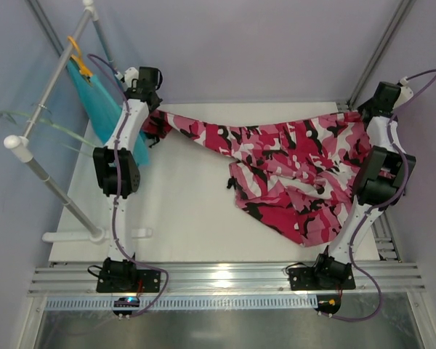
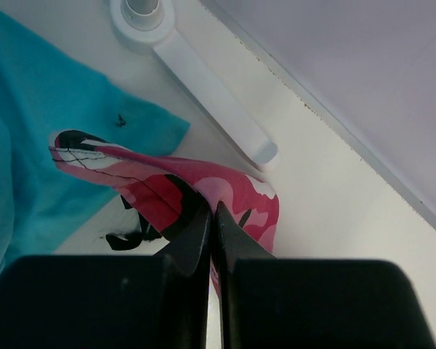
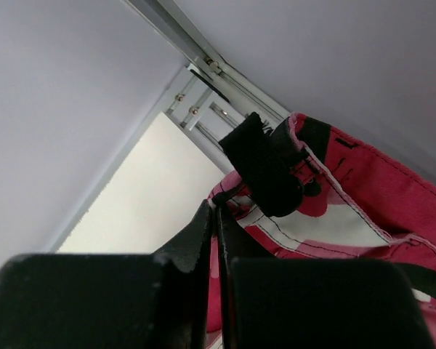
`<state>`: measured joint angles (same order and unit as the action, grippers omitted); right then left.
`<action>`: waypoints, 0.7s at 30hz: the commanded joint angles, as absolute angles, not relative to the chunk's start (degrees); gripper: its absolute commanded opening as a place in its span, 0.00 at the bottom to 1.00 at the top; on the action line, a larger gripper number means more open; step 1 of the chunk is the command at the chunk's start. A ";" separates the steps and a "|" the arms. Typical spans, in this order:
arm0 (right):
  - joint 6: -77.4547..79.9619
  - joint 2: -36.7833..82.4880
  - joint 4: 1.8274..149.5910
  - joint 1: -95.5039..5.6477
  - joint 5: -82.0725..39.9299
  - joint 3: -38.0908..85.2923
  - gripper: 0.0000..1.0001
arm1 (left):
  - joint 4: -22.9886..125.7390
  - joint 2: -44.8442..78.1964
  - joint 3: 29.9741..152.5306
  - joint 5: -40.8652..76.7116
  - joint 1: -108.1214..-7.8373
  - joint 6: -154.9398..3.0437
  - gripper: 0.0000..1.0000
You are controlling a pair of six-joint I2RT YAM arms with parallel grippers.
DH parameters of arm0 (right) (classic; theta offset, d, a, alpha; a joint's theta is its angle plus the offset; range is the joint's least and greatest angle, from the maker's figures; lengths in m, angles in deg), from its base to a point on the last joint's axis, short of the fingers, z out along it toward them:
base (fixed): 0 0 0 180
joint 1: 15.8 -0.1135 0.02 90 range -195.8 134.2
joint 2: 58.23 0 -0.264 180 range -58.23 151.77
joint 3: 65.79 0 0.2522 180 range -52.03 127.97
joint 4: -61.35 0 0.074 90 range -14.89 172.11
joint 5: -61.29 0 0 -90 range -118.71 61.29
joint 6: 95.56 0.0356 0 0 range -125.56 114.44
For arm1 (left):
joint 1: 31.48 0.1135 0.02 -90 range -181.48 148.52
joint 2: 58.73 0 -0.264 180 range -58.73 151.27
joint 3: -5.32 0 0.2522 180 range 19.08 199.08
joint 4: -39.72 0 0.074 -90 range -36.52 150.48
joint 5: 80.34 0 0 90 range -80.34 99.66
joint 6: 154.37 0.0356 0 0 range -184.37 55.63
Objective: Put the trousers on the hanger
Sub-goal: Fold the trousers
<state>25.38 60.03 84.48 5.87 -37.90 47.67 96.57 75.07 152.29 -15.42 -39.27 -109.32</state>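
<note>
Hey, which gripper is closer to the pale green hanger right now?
Left. The left gripper, shut on one end of the trousers, sits right of the hanger; the right gripper, shut on the other end, is across the table.

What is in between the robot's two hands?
The pink camouflage trousers stretch from the left hand to the right hand, and both hands are shut on the cloth. The top camera shows it best.

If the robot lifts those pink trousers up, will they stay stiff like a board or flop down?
Probably flop: the trousers sag and bunch into folds on the table between their two held ends. They look fairly light, since only a small pinch of cloth at each end holds them stretched. The loose part would likely dangle and swing.
</note>
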 commanded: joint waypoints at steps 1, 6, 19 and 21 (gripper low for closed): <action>28.01 62.08 75.46 6.52 -36.63 54.65 0.04 | 90.31 78.03 153.21 -18.91 -36.49 -109.63 0.00; 28.54 66.92 75.38 6.52 -30.05 58.88 0.04 | 80.04 78.73 150.13 -10.48 -36.49 -108.40 0.00; 21.95 54.28 82.66 -1.29 -19.13 49.84 0.49 | 81.51 69.52 141.09 -1.23 -39.74 -100.15 0.69; 20.64 50.86 87.06 -3.14 -17.99 48.61 0.49 | 81.43 64.44 137.14 -2.46 -41.49 -97.77 0.69</action>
<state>23.91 59.13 83.69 -0.16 -21.44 49.52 82.38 73.34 140.71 -2.55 -39.99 -102.52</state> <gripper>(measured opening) 0.487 0.688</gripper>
